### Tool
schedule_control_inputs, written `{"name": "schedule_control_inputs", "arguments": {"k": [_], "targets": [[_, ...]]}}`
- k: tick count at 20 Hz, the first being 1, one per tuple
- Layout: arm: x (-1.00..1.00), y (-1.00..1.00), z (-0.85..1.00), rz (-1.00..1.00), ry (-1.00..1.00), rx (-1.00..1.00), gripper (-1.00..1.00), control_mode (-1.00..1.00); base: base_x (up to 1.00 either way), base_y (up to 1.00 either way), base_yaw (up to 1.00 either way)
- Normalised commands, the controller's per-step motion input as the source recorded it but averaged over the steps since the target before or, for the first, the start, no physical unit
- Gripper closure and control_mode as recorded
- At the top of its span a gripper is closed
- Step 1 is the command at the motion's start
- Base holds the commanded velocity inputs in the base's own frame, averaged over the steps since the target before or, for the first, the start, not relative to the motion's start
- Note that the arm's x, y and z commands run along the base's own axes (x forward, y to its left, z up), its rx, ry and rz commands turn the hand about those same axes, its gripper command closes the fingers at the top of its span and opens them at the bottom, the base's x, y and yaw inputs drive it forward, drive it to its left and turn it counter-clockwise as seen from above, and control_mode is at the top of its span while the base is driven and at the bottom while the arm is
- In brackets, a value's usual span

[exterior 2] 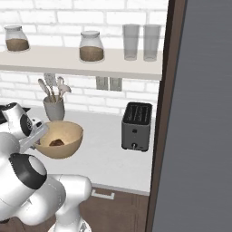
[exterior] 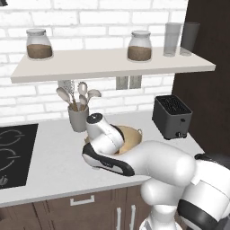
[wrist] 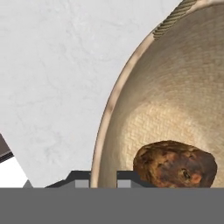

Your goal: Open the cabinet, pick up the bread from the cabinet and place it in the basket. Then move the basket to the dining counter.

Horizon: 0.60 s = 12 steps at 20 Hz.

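Observation:
The light tan basket (exterior 2: 68,136) stands on the grey worktop (exterior 2: 108,154), and its rim and woven inner wall (wrist: 175,100) loom close in the hand view. The dark brown, rough-crusted bread (wrist: 175,164) lies on the basket's bottom (exterior 2: 56,142). My gripper (wrist: 104,178) is shut on the basket's near left rim, one fingertip outside the wall and one inside. In the right base view the hand (exterior 2: 35,139) meets the basket's left edge. In the left base view my arm hides most of the basket (exterior: 131,134). The dining counter is out of view.
A dark toaster (exterior 2: 136,127) stands right of the basket and a grey utensil holder (exterior 2: 54,108) stands behind it. The shelf (exterior: 112,63) overhead carries two jars and two glasses. A black cooktop (exterior: 13,152) lies far left. A tall dark cabinet panel (exterior 2: 199,113) bounds the right.

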Motion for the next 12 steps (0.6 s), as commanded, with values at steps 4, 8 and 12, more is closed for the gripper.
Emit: {"name": "schedule_control_inputs", "arguments": {"k": [4,8,12], "targets": [[-0.05,0.00,0.39,0.00,-0.06,0.00,1.00,-1.00,0.00,0.00,0.00],[-0.23,-0.17,0.70,0.00,-0.01,0.00,1.00,-1.00,0.00,0.00,0.00],[-0.27,-0.39,0.69,-0.06,0.00,0.00,1.00,-1.00,0.00,0.00,0.00]]}}
